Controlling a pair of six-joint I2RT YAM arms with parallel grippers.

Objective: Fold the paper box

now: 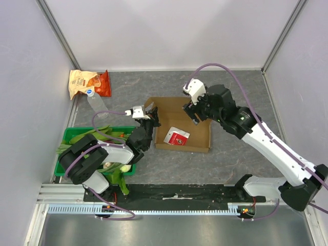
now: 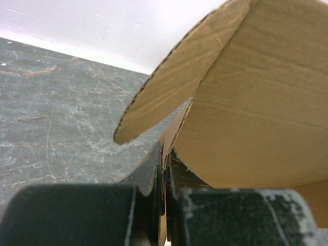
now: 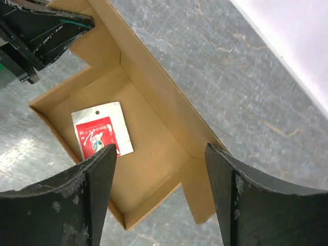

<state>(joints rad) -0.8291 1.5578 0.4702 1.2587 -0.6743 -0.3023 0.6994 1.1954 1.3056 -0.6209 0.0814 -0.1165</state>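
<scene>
The paper box (image 1: 197, 134) is a plain brown cardboard mailer lying open on the grey table, its walls partly raised. My left gripper (image 1: 151, 116) is at its left edge, shut on a thin cardboard wall; in the left wrist view the fingers (image 2: 154, 169) pinch that wall and a rounded flap (image 2: 169, 82) curves above. My right gripper (image 1: 190, 114) hovers open over the box's far right part. In the right wrist view the box (image 3: 154, 148) lies below the spread fingers (image 3: 100, 179), which touch nothing.
A small white card with a red picture (image 1: 177, 137) lies inside the box; the right wrist view (image 3: 100, 134) shows it too. A green crate (image 1: 72, 136) with vegetables stands at the left. An orange-and-tan snack bag (image 1: 87, 83) and a clear bottle (image 1: 96, 102) lie at the back left.
</scene>
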